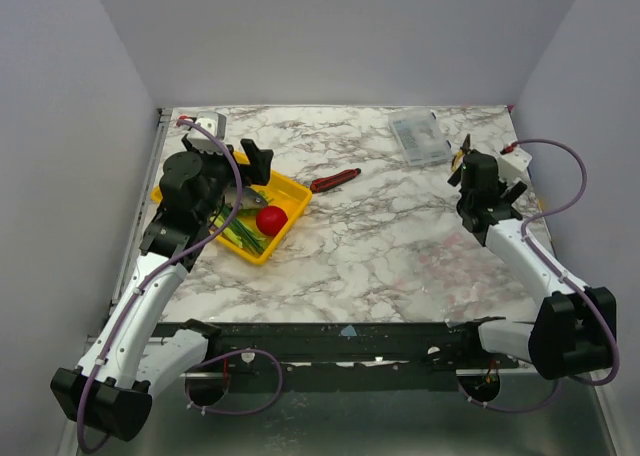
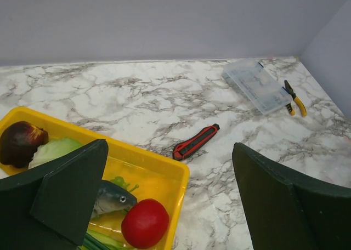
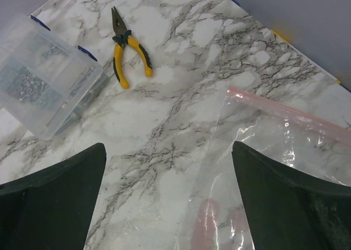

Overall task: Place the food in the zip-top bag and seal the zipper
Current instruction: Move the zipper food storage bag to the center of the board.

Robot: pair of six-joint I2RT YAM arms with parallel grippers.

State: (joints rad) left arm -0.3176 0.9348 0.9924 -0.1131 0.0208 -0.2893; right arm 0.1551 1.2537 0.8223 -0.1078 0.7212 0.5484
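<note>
The left end effector (image 2: 170, 200) hangs with its fingers wide apart and holds nothing. Just under it sits a yellow tray (image 2: 164, 170) with the food: a red tomato (image 2: 145, 222), a grey fish (image 2: 112, 198) and a dark eggplant (image 2: 19, 143). The right end effector (image 3: 170, 206) is wide apart too, holding nothing. The zip-top bag (image 3: 263, 168) lies flat on the counter (image 3: 181, 96) right below it, its pink zipper (image 3: 285, 112) on the right side.
</note>
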